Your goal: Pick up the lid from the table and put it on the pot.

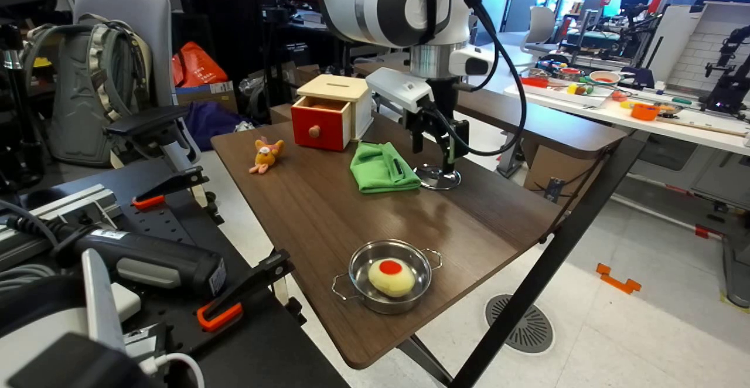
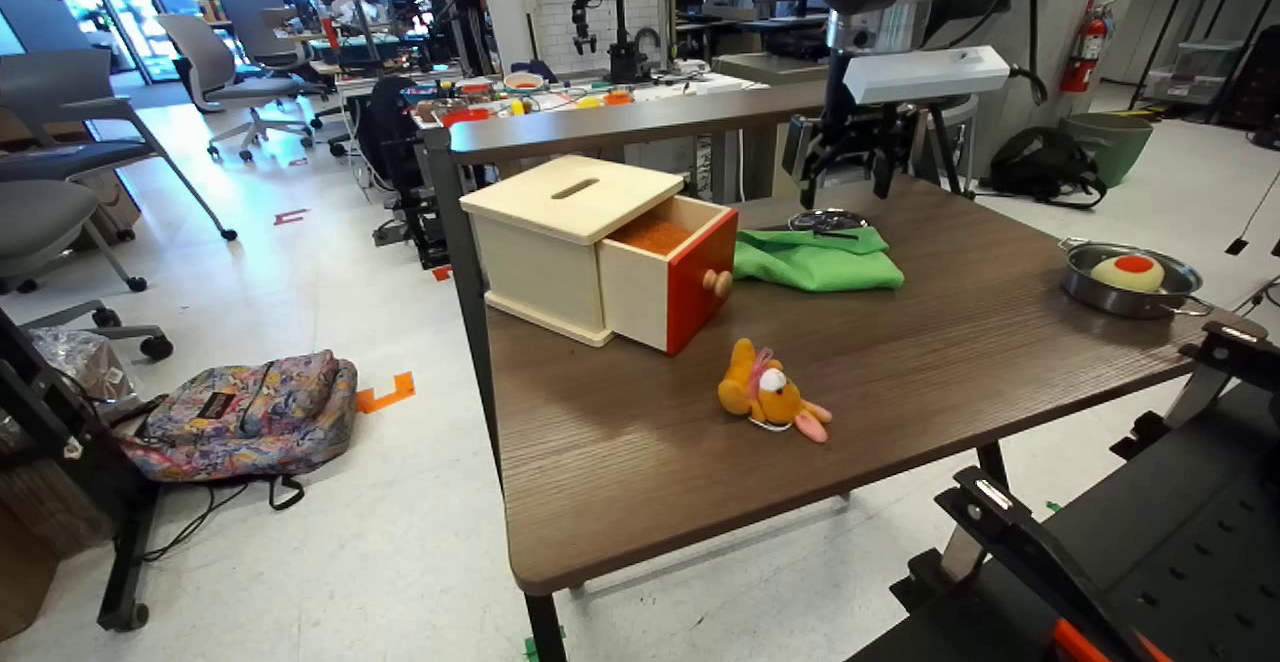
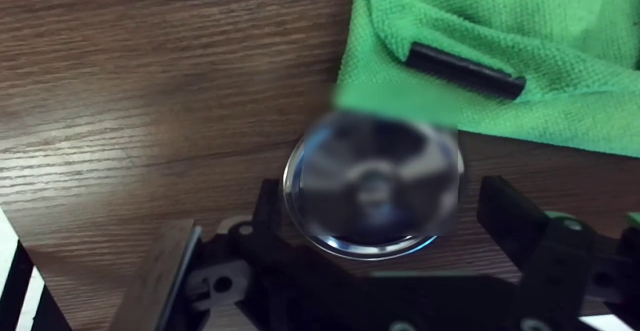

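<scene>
Jaws apart, the gripper (image 2: 845,194) hangs over the lid (image 3: 372,186), which lies on the table (image 1: 328,200) just beside the green cloth (image 1: 378,170); closing off-centre (the lid looks slick) could make it slip.

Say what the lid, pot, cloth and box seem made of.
Lid: gleaming, apparently metal edge; middle, blurred in the wrist view, may be metal or glass.
Pot: likely steel, shiny, bright reflections.
Cloth: matte fabric, visibly ribbed and folded.
Box: probably wood, matte; pale tan sides.
</scene>
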`<state>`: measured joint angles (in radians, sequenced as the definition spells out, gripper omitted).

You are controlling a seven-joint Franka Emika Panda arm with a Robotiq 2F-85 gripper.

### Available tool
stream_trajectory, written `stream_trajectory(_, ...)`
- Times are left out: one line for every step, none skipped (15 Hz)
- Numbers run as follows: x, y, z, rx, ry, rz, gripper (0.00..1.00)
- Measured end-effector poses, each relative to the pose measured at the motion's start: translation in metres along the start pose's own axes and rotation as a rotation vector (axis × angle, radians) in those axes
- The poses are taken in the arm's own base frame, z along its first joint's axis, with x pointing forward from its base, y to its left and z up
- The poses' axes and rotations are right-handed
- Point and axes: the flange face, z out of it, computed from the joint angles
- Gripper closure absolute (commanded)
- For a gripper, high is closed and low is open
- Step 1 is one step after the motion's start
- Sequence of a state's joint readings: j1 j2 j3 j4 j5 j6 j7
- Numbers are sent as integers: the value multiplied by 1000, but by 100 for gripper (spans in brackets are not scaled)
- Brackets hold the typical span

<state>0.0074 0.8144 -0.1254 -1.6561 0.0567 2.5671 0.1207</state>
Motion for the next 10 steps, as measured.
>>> stream_trajectory(1,0,2,-1,-1,0,0)
stream_trajectory(2,0,4,-2,-2,-1,0)
stream_trajectory(2,0,6,-3,-3,-1,0)
stream_trajectory(3,0,9,-5,-8,-2,0)
stream_trajectory(4,0,11,-7,-15,-2,12)
stream_trajectory(4,0,13,-9,-22,-4,28)
stream_trajectory(5,0,15,-12,-27,-6,34)
stream_trajectory(6,-1,17,-15,-30,-10,44)
stream_trajectory(6,-1,19,-17,-32,-13,51)
stream_trajectory(7,-1,21,-19,-33,-15,58)
